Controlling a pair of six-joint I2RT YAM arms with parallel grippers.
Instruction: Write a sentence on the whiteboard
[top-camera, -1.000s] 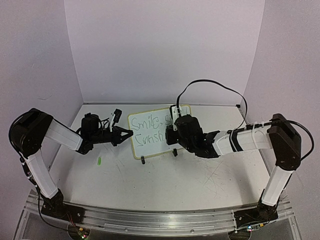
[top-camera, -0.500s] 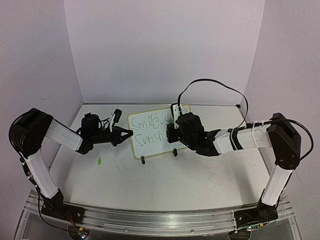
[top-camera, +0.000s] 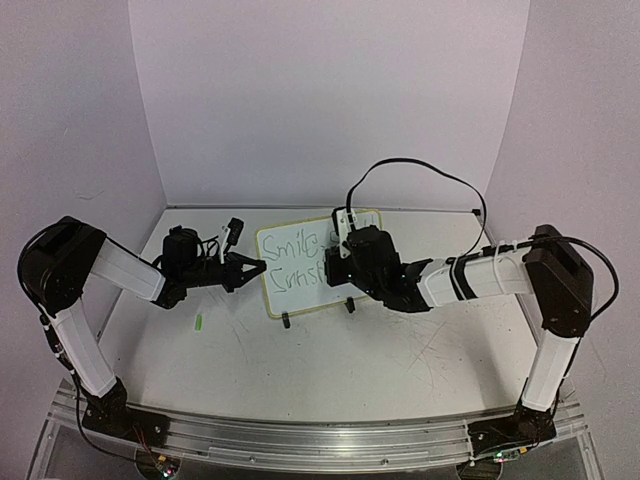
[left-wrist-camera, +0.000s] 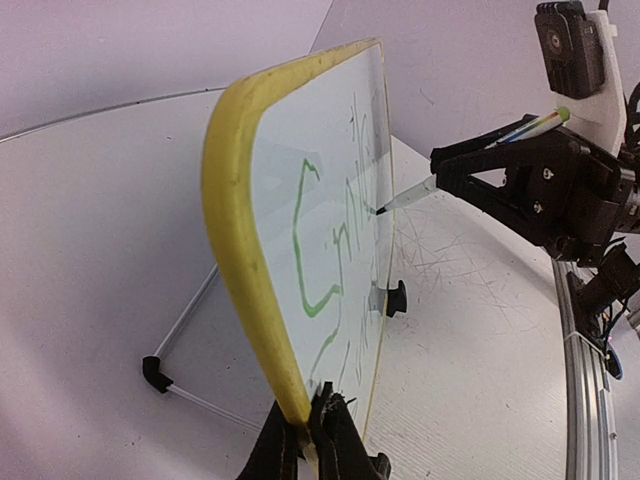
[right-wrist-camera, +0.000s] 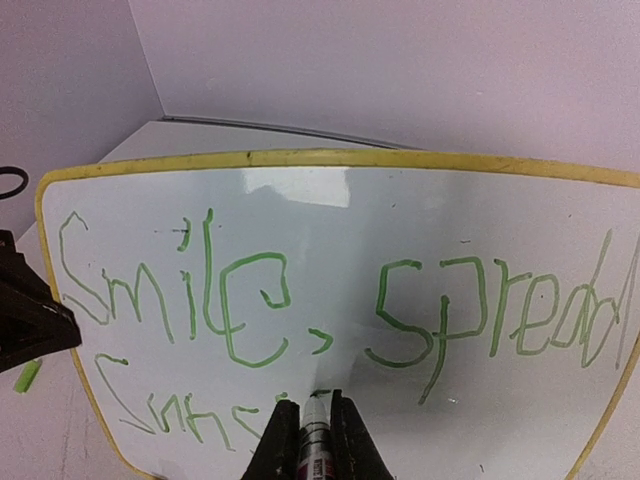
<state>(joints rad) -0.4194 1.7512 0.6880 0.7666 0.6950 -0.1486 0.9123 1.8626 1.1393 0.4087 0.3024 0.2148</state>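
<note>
The whiteboard (top-camera: 295, 275) stands tilted on two black feet at mid table; it also shows in the left wrist view (left-wrist-camera: 300, 250) and fills the right wrist view (right-wrist-camera: 330, 210). The green sentence (right-wrist-camera: 300, 300) reads "Smile, spread" with a second line beginning "Sunsh" (top-camera: 298, 276). My left gripper (top-camera: 255, 268) is shut on the board's left yellow edge (left-wrist-camera: 310, 425). My right gripper (top-camera: 333, 268) is shut on a marker (right-wrist-camera: 316, 435), its tip touching the board on the second line, also seen from the side in the left wrist view (left-wrist-camera: 405, 197).
A small green marker cap (top-camera: 198, 322) lies on the table left of the board. A black cable (top-camera: 420, 170) loops above the right arm. A thin wire stand (left-wrist-camera: 185, 350) props the board from behind. Walls close in at back and sides.
My right gripper has shifted left along the board with the marker. The left arm and the board have not moved.
</note>
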